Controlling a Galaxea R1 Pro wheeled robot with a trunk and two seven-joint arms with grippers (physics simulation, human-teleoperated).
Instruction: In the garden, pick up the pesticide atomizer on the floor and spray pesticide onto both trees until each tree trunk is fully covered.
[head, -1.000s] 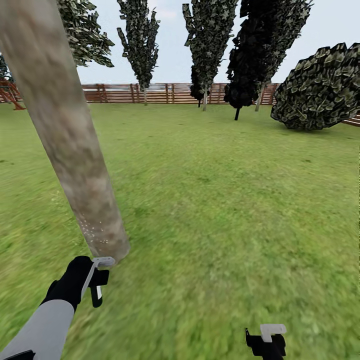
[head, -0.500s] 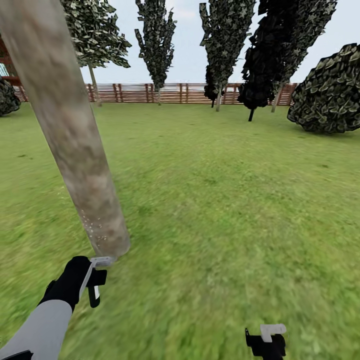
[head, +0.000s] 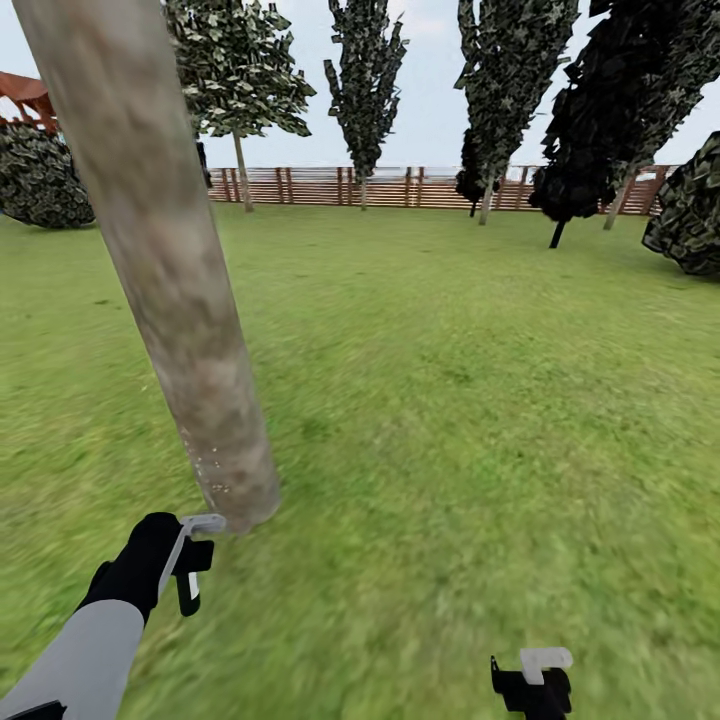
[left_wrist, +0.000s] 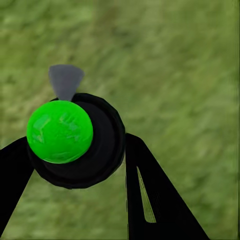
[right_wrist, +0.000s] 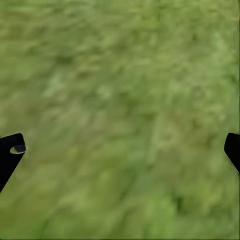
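Left gripper (head: 190, 565), black with pale finger parts, sits low over the wide green lawn (head: 450, 400), just short of the base of the thick mottled grey-brown tree trunk (head: 165, 270). The trunk leans up out of frame at the head view's upper left. A few tiny whitish pesticide specks (head: 212, 470) dot its lowest stretch, near the ground.

In the left wrist view the jaws are clenched on the pesticide atomizer, a round black body with a bright green ball cap (left_wrist: 60, 131) and a small grey nozzle tab (left_wrist: 65, 80); black fingers (left_wrist: 150, 200) press against both sides of the body, grass behind.

Right gripper (head: 533, 680) hangs at the lower right of the head view, well apart from the trunk. In its wrist view the jaws are released and spread wide, holding nothing, over blurred grass.

Background: reddish-brown horizontal-slat wooden fence (head: 420, 187), dark narrow cypress-like trees (head: 365, 80). Whether the specks reach higher up the trunk is unclear.
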